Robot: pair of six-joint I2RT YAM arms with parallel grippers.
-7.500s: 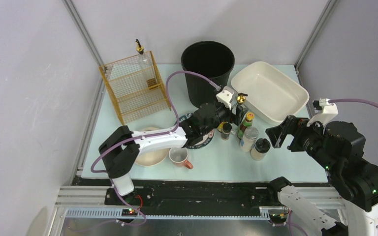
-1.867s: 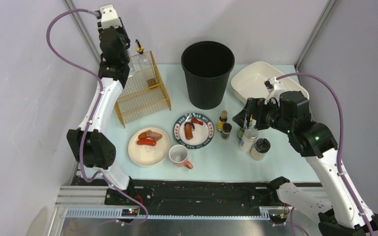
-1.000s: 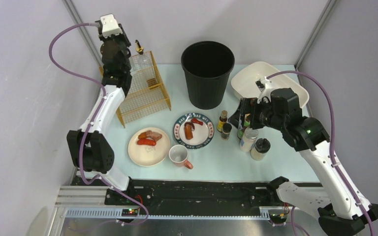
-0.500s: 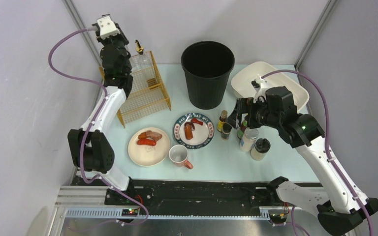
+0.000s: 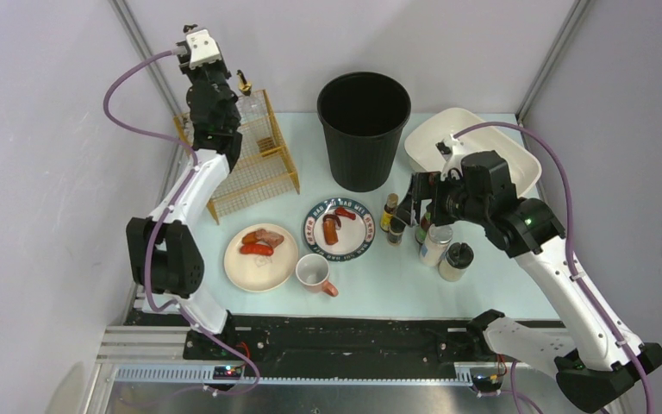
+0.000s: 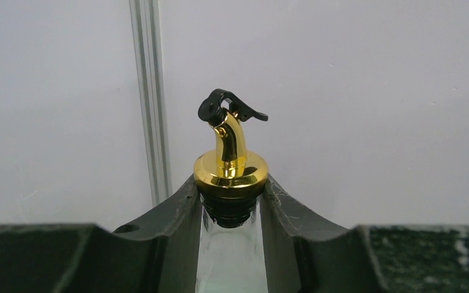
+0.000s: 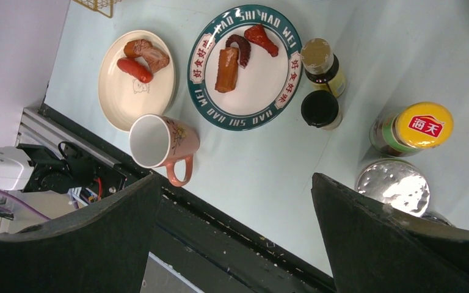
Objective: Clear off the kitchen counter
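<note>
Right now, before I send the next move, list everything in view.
Kitchen counter: one, pale mint, under everything
Bin: one, black, back centre
Basin: one, white, back right
Wire rack: one, gold, back left
Plates: two, centre; cream with sausages, green-rimmed with meat
Mug: one, pink, before the plates
Condiment containers: five, right of plates; gold-capped, black-lidded, yellow-capped, silver-lidded, dark-lidded
Pourer bottles: two, gold-spouted; one held, one at the rack's back corner
Left jaws: black, closed on a pourer bottle, high back left
Right jaws: black, open, above the condiments
</note>
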